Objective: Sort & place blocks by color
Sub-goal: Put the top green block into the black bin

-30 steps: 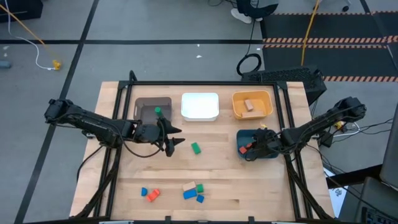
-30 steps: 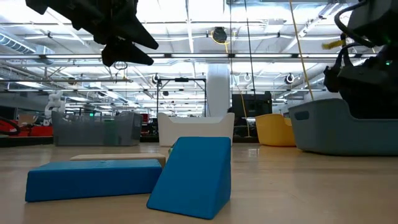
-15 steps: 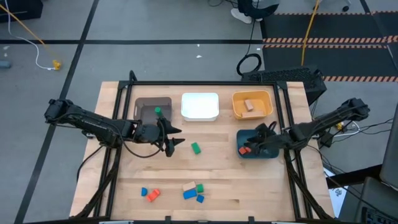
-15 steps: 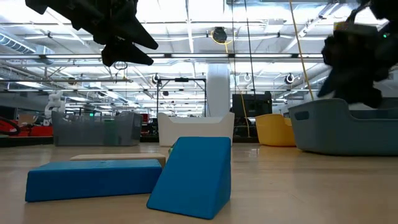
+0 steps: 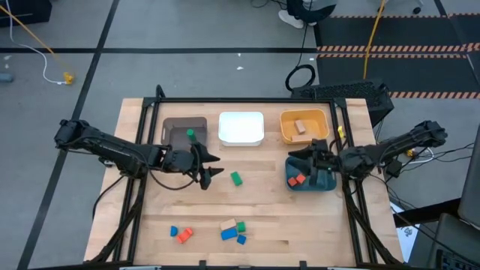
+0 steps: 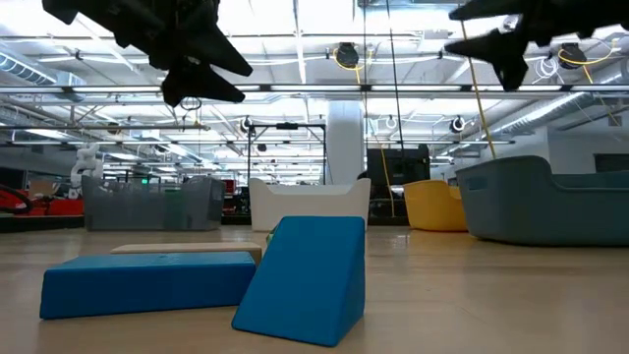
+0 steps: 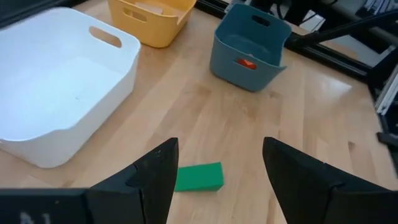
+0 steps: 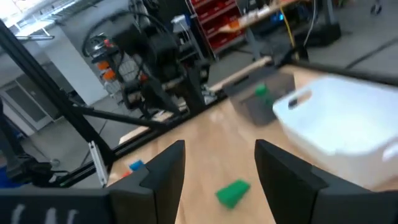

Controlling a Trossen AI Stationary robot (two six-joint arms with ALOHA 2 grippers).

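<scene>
Nearest the table's front edge, a loose cluster of blocks [image 5: 234,230] and a blue-and-red pair [image 5: 181,234] wait unsorted. Mid-table, left gripper [image 5: 211,165], fingers apart and empty, hangs just beside a lone green block [image 5: 236,178], likely lining up a pick; nothing lies between. Farther right, right gripper [image 5: 304,155], fingers spread, empty, sits over the teal bin [image 5: 328,184] holding two red blocks [image 5: 295,180]; brown bin [image 5: 178,124], white bin [image 5: 241,140] and orange bin [image 5: 286,128] line the back.

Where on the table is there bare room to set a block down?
Bare wood lies between the lone green block and the teal bin, and along the left edge beside the brown bin. The front is crowded by the cluster of small blocks. The left end effector hangs by the green block.
</scene>
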